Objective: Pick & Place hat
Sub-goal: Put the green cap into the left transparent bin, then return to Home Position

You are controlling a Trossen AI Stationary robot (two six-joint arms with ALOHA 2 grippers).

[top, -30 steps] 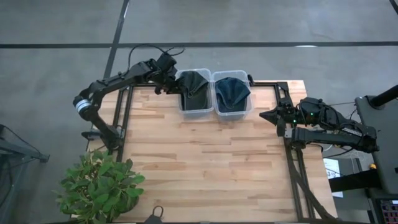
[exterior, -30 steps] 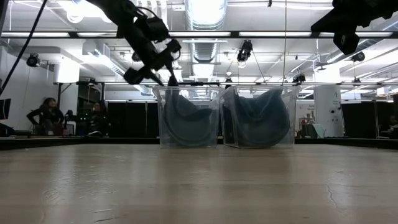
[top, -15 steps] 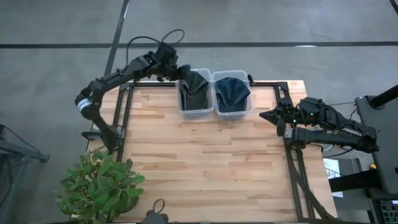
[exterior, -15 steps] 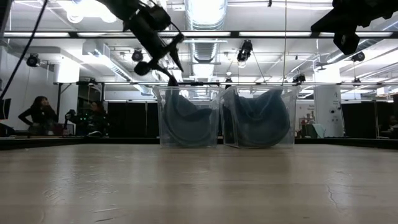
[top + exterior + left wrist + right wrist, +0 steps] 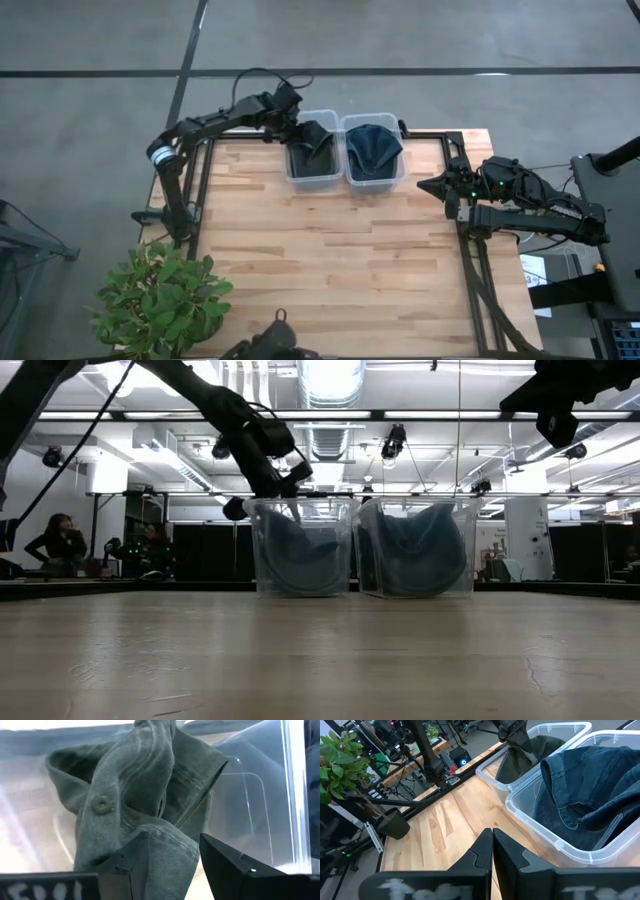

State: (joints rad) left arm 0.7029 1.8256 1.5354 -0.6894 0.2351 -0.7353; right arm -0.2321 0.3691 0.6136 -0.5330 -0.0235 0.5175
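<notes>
Two clear plastic bins stand touching side by side at the far edge of the light butcher-block wooden table (image 5: 330, 260). The left clear plastic bin (image 5: 312, 176) holds a crumpled olive-green fabric hat (image 5: 316, 142); the right clear plastic bin (image 5: 374, 180) holds a folded dark blue denim hat (image 5: 373, 146).

The left gripper (image 5: 297, 120) reaches over the left bin's outer rim and into it. In the left wrist view its fingers (image 5: 227, 865) stand apart, with a fold of the olive-green hat (image 5: 140, 795) lying between them; whether the pads actually press the cloth appears likely but cannot be confirmed. In the low view this gripper (image 5: 285, 480) sits at the bin's upper edge.

The right gripper (image 5: 430, 186) waits at the table's right edge, near the right bin but apart from it, its fingers (image 5: 507, 851) pressed together.

A green leafy potted plant (image 5: 165, 298) stands beside the table's near left corner. Seated people (image 5: 60, 540) show in the room beyond.
</notes>
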